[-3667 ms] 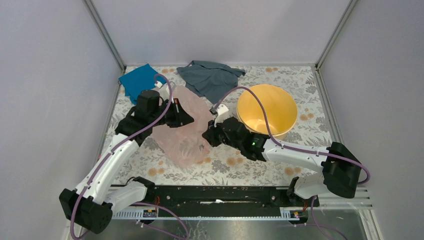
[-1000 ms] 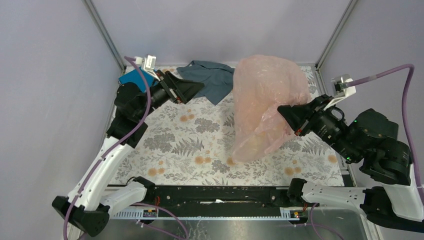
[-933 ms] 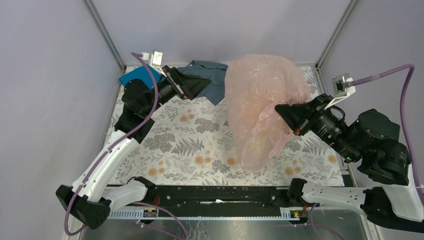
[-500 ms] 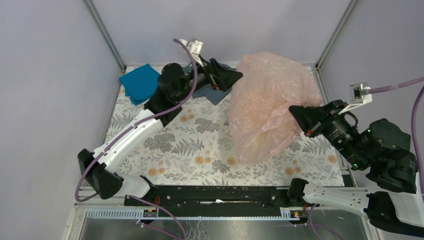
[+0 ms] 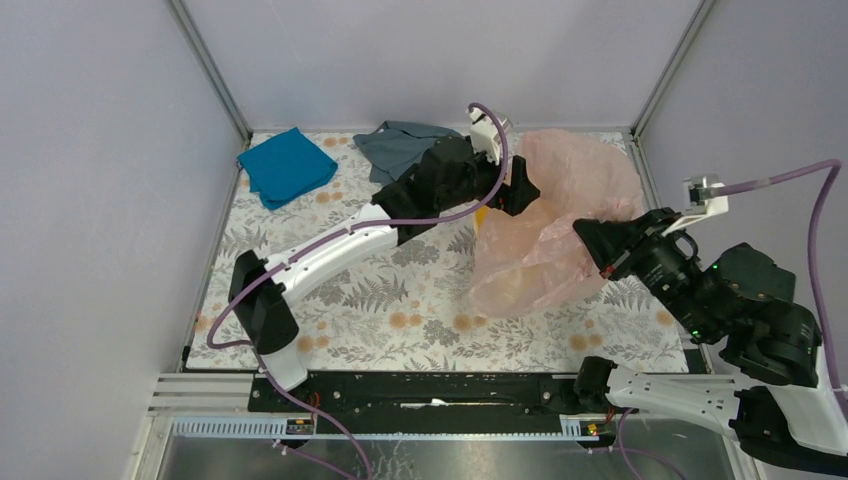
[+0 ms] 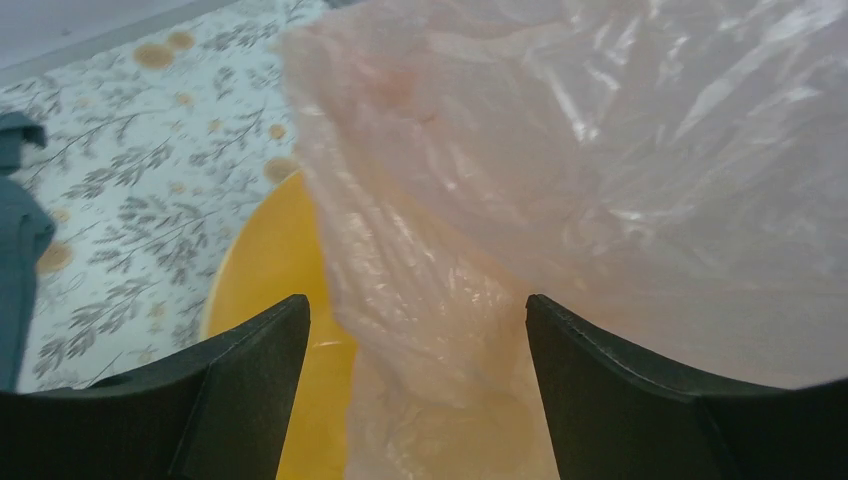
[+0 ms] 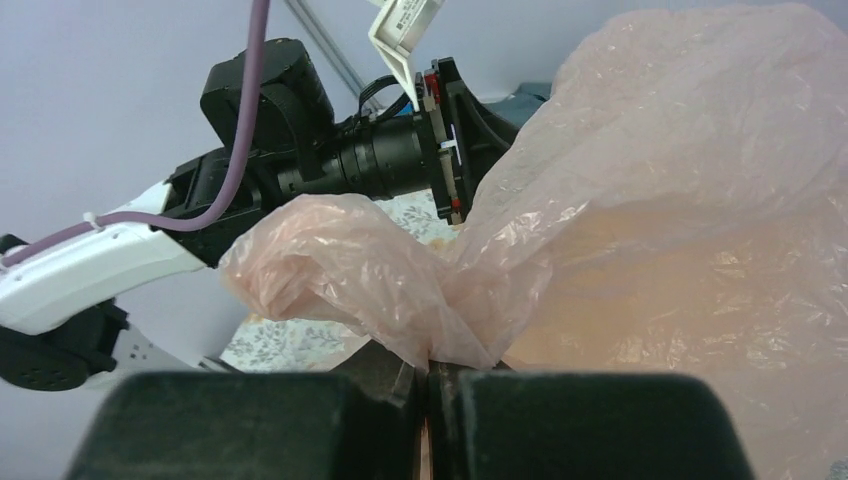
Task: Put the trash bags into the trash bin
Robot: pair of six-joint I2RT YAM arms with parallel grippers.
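Overhead barely, from left wrist plainly: trash bin beyond wide-open left jaws; right jaws tight on trash bag.

Wrinkly translucent pink film bag, smooth yellow plastic bin, matt teal cloth

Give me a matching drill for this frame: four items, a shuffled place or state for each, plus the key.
1. trash bag
2. trash bin
3. teal cloth
4. left gripper

A. far-left corner of the table
B. mostly covered by pink film
C. jaws wide open
D. pinched by the right gripper

Pairs: 1-D, 2-B, 3-A, 4-C
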